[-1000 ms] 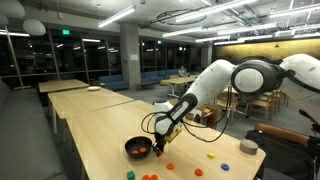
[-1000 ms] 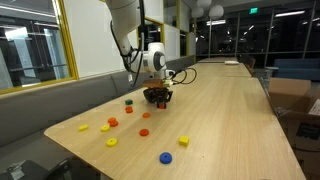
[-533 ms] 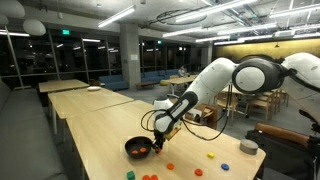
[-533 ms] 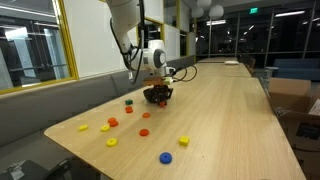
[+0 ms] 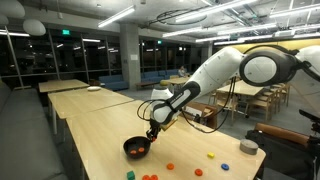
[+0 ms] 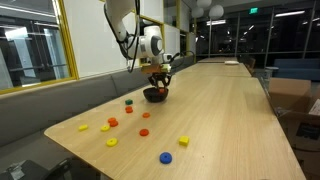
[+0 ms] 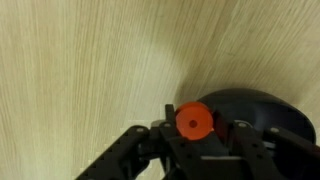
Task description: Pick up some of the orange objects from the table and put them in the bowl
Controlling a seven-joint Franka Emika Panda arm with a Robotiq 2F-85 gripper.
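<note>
The small round black glossy bowl [image 6: 155, 95] stands on the long pale light-wood table [image 6: 235, 110] near one long edge, below the Robotiq gripper [image 6: 158, 80] clamping a flat round orange piece [image 7: 194, 121], with loose orange pieces [image 6: 113, 123] between the bowl and the table's near end.

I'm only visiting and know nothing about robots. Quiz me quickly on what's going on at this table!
1. What colour is the bowl on the table?
2. True or false: the claw is shut on an orange piece.
3. The claw is: A) just above the bowl's edge, B) pressed flat on the table, C) far from the bowl.
Key: 1 black; 2 true; 3 A.
</note>
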